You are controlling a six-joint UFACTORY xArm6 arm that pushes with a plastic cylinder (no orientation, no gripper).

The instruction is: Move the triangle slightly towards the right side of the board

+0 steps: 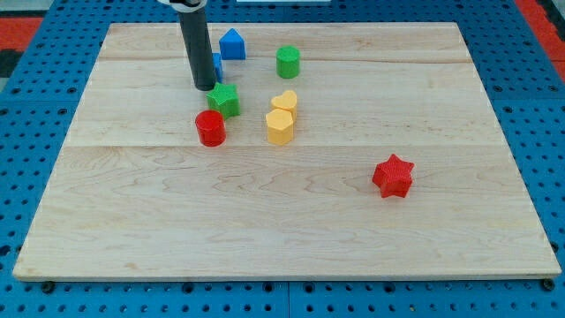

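While your gripperless rod's tip [206,87] touches the green star [224,100], it hides a blue block [217,65], shape unclear.

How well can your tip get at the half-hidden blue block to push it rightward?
Probably well: my tip sits close by the blue block, at its lower left, with nothing between. The green cylinder lies farther right.

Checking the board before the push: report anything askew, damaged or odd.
Nothing damaged or toppled. Only oddity: a blue block is mostly hidden behind my rod, so its shape is unclear. My tip sits just above the green star.
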